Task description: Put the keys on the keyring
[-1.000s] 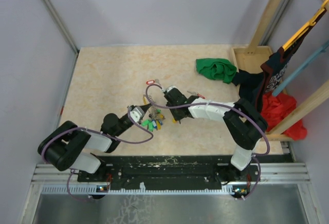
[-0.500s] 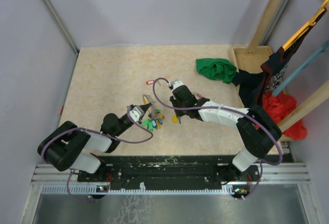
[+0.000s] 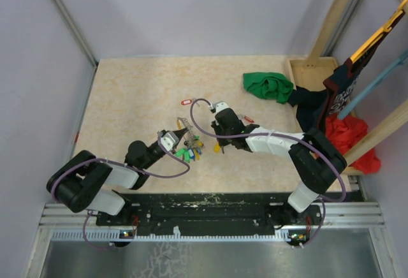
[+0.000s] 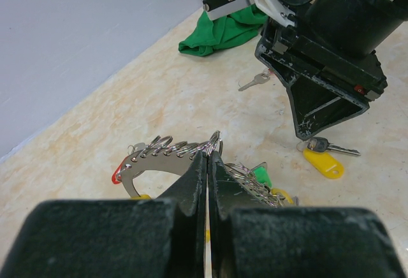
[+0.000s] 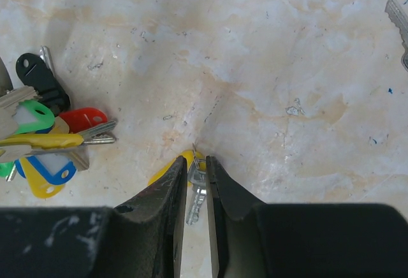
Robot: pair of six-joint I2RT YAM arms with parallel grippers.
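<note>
The keyring (image 4: pixel 159 153), a thin grey metal ring strung with small rings, stands up from the table with its tip pinched in my shut left gripper (image 4: pixel 209 155). Its bunch of keys and coloured tags (image 3: pixel 191 152) lies just right of that gripper (image 3: pixel 180 139). A loose key (image 5: pixel 196 192) with a yellow tag (image 5: pixel 185 158) lies on the table a little right of the bunch. My right gripper (image 5: pixel 196 162) points down at it, jaws closed to a narrow gap on the key's head. In the left wrist view the same key (image 4: pixel 331 147) lies by the right fingertip.
A key with a red oblong tag (image 3: pixel 187 102) lies behind the keyring. A slim red-headed key (image 3: pixel 245 120) lies right of the right wrist. A green cloth (image 3: pixel 268 87), a wooden box (image 3: pixel 309 71) and hanging clothes (image 3: pixel 338 99) fill the back right.
The right arm swung its forearm lower and its wrist turned, uncovering the red-headed key. Its fingertips stayed at the yellow-tagged key. The left arm has not moved.
</note>
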